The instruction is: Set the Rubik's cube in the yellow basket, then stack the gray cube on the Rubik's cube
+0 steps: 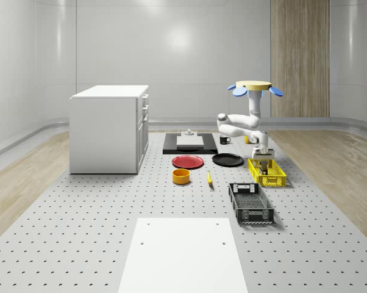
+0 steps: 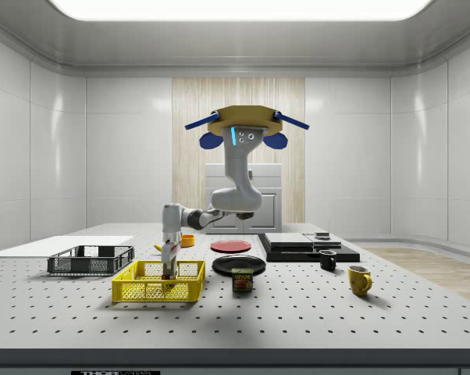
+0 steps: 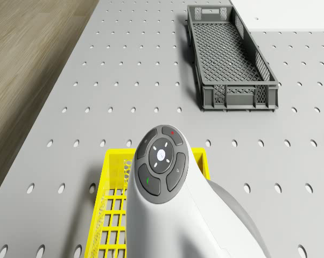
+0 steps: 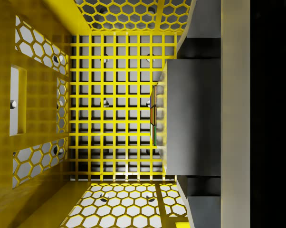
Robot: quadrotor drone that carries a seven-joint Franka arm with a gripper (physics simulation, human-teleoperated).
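The drone (image 1: 255, 86) hovers above the table beside the yellow basket (image 1: 275, 180), with its arm bent down into the basket. My gripper (image 1: 263, 160) reaches inside the basket (image 2: 153, 291) in the side view too, gripper (image 2: 170, 269) low between the walls. In the wrist view the gray cube (image 4: 193, 116) sits between my dark fingers (image 4: 200, 47), gripper shut on it. A thin strip of the Rubik's cube (image 4: 154, 114) peeks out beneath the gray cube, on the basket's mesh floor (image 4: 109, 95). The rest of the Rubik's cube is hidden.
A dark gray crate (image 1: 250, 204) lies just past the basket toward the table's front. A black plate (image 1: 227, 160), red plate (image 1: 188, 162), orange bowl (image 1: 181, 176) and banana (image 1: 209, 178) lie to the whole-scene view's left. A can (image 2: 241, 280) and mugs (image 2: 359, 279) stand nearby.
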